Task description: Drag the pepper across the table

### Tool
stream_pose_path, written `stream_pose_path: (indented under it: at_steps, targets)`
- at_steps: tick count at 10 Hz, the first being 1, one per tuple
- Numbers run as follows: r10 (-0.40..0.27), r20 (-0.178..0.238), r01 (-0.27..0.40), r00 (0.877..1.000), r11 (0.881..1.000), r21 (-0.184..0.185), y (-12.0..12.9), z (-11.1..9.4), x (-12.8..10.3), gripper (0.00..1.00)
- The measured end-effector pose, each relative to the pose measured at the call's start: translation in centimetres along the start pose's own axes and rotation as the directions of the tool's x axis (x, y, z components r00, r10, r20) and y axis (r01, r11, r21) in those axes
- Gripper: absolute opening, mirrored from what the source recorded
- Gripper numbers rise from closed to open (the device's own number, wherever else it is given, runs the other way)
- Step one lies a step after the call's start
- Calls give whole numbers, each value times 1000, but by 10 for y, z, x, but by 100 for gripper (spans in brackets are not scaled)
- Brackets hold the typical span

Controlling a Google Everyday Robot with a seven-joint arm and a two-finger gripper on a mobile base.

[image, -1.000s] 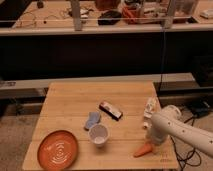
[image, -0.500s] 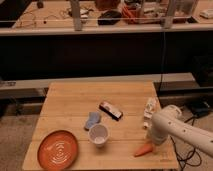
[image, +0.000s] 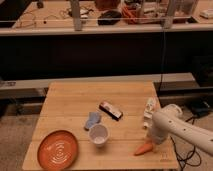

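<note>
Gripper point(image: 151, 142) seen at pepper point(image: 143, 149), lower right of frame, grip impossible to tell; cup point(image: 98, 135), blue cloth point(image: 92, 120), dark bar point(image: 110, 110) scattered mid-counter point(image: 70, 100).

Cup point(image: 98, 134) stands between gripper point(image: 151, 142) at pepper point(image: 143, 148) and plate point(image: 58, 149)

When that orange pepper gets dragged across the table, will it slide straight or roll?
The pepper looks tapered and lies on its side, so it may pivot or roll rather than track straight. It looks small, so probably light. The gripper sits at one end of it, near a corner of the table.
</note>
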Motion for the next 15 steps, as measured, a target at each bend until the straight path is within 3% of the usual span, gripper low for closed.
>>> stream_pose_path:
  at_steps: [15]
  targets:
    - [41,10,-41,999,999,-5,-3,-1,7,1]
